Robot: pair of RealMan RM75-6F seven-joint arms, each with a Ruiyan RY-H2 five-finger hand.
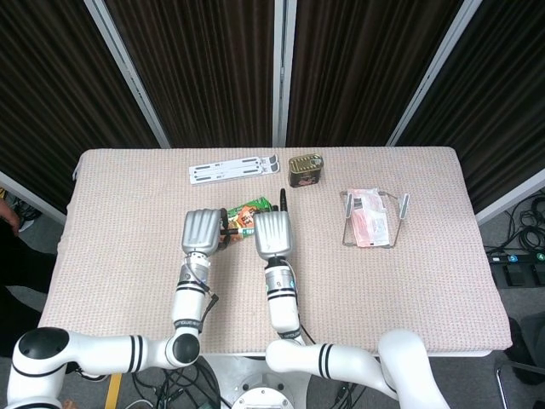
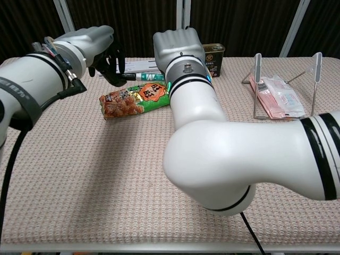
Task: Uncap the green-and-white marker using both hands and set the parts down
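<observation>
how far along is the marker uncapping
Early. Both hands are raised over the snack packet with the green-and-white marker between them; the left hand grips its dark end, and the right hand hides the other end. No gap between cap and body shows. Pulling apart and setting both parts down remain.

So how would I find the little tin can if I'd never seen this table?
Look at the far edge of the table, near the middle, just in front of the dark curtains. The tin can sits there, right of the flat white strip and behind the snack bag. It is the only small, squat metal thing, gold and dark coloured.
</observation>
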